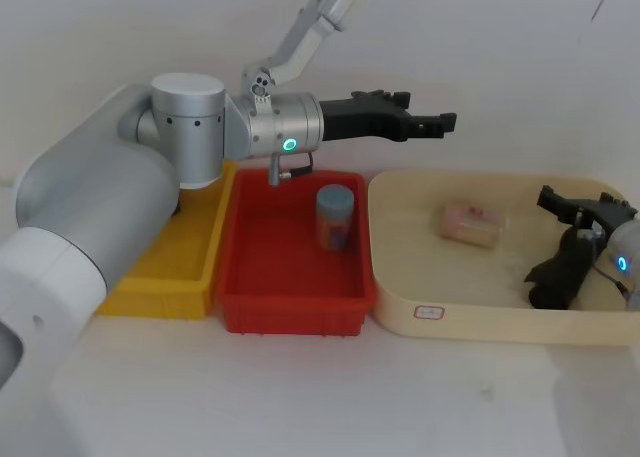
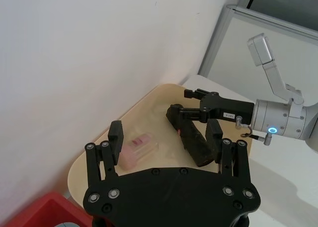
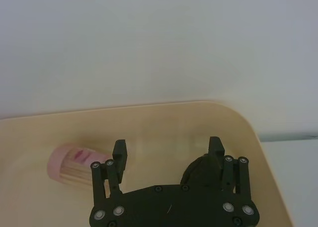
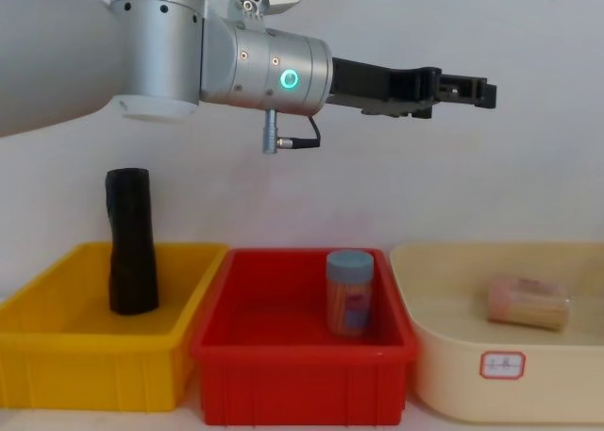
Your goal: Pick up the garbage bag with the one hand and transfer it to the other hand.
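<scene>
The garbage bag (image 2: 194,142) lies on its side in the beige tray (image 1: 470,322), in its right part, close to the right wall. Its long axis is slanted: in the head view you see it go from the far right toward the near left. A small red mark shows on its side.

The right gripper (image 3: 166,150), on the arm with the blue ring light, is low over the far end of the bag. In the right wrist view its two fingers (image 3: 119,153) stand wide apart, and the dark roll sits between them, near one finger and well apart from the other. You cannot tell if that finger touches the bag. The fingers do not press the roll.

The left gripper (image 1: 428,112), on the arm with the green ring light, is high above the red bin (image 1: 290,312) and the tray's left edge. It points toward the right, and its fingers are spread and hold nothing.

Also in the tray, left of the bag, lies a pink pack of wooden sticks (image 1: 472,224). In the red bin stands a jar with a blue lid (image 1: 335,217). In the yellow bin (image 4: 94,365) a plain black roll (image 4: 130,252) stands upright.
</scene>
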Controlling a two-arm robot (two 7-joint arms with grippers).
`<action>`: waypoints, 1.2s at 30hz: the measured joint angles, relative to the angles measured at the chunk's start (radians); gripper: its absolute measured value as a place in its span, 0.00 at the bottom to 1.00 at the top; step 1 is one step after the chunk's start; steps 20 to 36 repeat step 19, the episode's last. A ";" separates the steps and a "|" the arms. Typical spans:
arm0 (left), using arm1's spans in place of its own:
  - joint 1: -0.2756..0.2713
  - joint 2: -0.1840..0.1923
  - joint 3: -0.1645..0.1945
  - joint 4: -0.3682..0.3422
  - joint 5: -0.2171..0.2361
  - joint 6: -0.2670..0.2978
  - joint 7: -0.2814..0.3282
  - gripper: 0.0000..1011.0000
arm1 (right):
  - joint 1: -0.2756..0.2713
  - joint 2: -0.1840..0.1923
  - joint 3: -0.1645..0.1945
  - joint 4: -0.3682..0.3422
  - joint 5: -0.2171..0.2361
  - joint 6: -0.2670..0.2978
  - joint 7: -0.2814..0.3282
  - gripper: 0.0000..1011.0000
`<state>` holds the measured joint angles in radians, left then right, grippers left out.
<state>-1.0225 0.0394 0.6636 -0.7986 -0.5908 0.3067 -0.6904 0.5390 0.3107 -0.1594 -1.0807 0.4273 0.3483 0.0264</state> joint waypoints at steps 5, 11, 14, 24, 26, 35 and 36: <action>0.000 0.000 0.000 0.000 0.000 0.000 0.000 0.99 | 0.000 0.000 0.001 0.002 0.000 0.000 -0.001 0.99; 0.000 0.000 0.000 0.000 0.000 0.000 0.000 0.99 | 0.000 0.000 0.002 0.003 0.000 -0.001 -0.003 0.99; 0.000 0.000 0.000 0.000 0.000 0.000 0.000 0.99 | 0.000 0.000 0.002 0.003 0.000 -0.001 -0.003 0.99; 0.000 0.000 0.000 0.000 0.000 0.000 0.000 0.99 | 0.000 0.000 0.003 0.004 0.000 -0.002 -0.004 0.99; 0.000 0.000 0.000 0.000 0.000 0.000 0.000 0.99 | 0.000 0.000 0.003 0.004 0.000 -0.002 -0.004 0.99; 0.000 0.000 0.000 0.000 0.000 0.000 0.000 0.99 | 0.000 0.000 0.003 0.004 0.000 -0.002 -0.004 0.99; 0.000 0.000 0.000 0.000 0.000 0.000 0.000 0.99 | 0.000 0.000 0.003 0.004 0.000 -0.002 -0.004 0.99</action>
